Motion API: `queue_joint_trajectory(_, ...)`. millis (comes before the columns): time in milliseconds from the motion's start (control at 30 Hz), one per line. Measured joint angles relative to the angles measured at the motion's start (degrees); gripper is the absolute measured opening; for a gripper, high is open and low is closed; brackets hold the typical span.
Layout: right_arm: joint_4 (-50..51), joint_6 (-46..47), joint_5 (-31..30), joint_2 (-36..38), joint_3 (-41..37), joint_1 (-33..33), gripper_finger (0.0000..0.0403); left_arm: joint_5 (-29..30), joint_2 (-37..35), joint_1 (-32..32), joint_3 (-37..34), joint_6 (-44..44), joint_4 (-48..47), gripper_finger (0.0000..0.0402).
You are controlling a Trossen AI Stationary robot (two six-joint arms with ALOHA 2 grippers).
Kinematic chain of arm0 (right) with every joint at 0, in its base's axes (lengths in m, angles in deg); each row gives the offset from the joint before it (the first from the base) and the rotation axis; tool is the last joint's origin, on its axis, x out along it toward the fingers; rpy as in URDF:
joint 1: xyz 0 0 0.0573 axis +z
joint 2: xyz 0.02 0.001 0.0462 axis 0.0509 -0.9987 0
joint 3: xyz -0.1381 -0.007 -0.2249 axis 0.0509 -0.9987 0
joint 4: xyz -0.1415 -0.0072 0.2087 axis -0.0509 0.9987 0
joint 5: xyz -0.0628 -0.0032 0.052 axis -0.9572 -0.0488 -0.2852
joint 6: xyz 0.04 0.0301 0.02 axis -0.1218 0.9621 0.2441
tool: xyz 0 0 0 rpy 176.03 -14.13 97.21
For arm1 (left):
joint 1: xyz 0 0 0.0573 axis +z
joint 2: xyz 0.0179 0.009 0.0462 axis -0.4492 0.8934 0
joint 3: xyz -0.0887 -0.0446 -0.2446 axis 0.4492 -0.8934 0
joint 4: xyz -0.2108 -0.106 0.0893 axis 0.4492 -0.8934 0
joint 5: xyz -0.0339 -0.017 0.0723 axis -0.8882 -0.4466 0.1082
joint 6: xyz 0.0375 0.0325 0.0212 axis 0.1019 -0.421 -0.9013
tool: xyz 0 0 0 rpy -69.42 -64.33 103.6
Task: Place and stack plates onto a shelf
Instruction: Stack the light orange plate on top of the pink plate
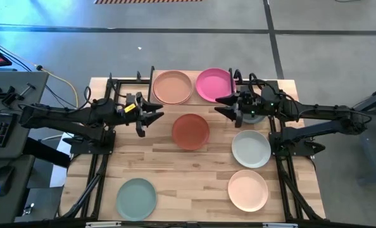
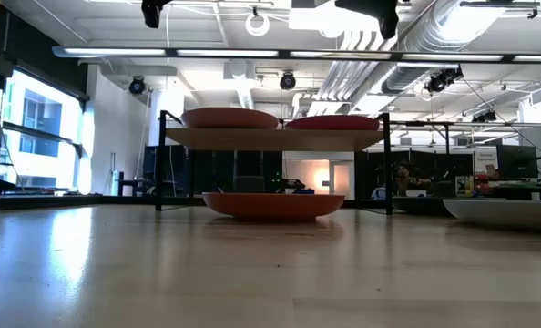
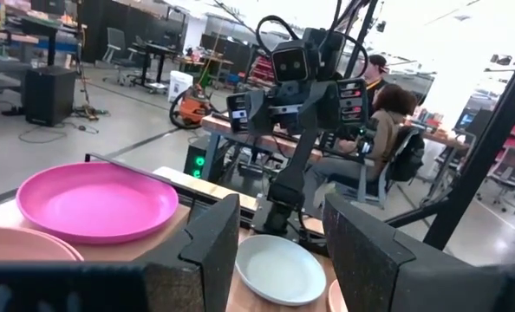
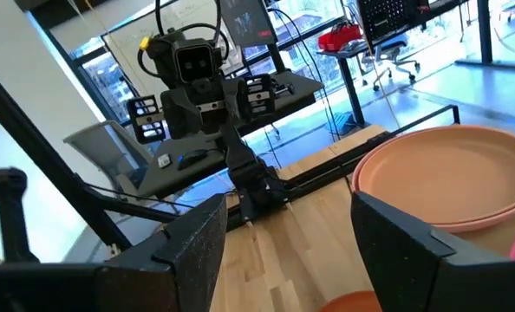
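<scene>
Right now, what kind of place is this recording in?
Likely a robotics lab or workshop: exposed ceiling ducts, desks with monitors, office chairs, and a person seated beyond the table.

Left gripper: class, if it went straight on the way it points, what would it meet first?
Probably the right gripper, facing the left gripper above the round terracotta plate; depth is unclear.

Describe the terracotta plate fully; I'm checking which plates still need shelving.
The terracotta plate is round, shallow and rimmed, with a matte, plastic-like finish. It lies flat and right side up on the table, just in front of the shelf, not on it. From the low view its rim reaches slightly under the shelf top. Nothing rests in it and no gripper touches it; only the table does.
</scene>
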Motion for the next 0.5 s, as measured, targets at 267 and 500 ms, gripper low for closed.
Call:
queue_joint_trajectory(267,0.1,3.2,0.1,0.0,0.0,0.0,0.0229,0.0,0.0,0.0,0.0,0.3,0.0,0.0156)
queue_joint_trajectory(500,0.2,3.7,1.6,0.0,0.0,0.0,0.0229,0.0,0.0,0.0,0.0,0.5,0.0,0.0156)
